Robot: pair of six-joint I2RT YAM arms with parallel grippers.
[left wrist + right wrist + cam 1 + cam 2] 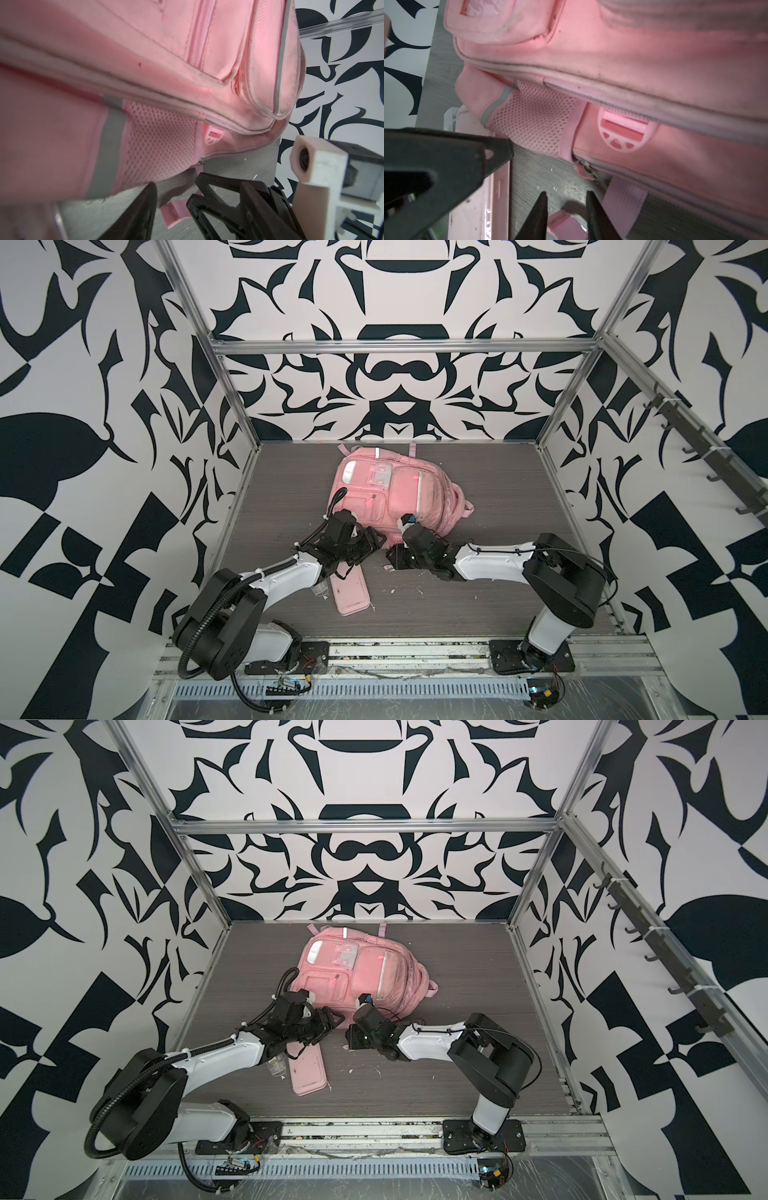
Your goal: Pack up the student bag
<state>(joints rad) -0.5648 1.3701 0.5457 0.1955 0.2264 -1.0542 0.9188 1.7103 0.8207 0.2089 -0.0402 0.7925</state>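
Hovering beside the zipped student bag, my left gripper and right gripper, fingers apart and empty, likely must pinch its tiny zipper pull next.

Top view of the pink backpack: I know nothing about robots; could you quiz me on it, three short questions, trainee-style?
1. True or false: the student bag stands upright.
2. The flat pink pencil case lies: A) atop the bag; B) on the table, nearer the arm bases; C) on the wall hooks.
3. Which arm overhangs the pencil case?
Key: 1 false, it lies front-up; 2 B; 3 the left arm.
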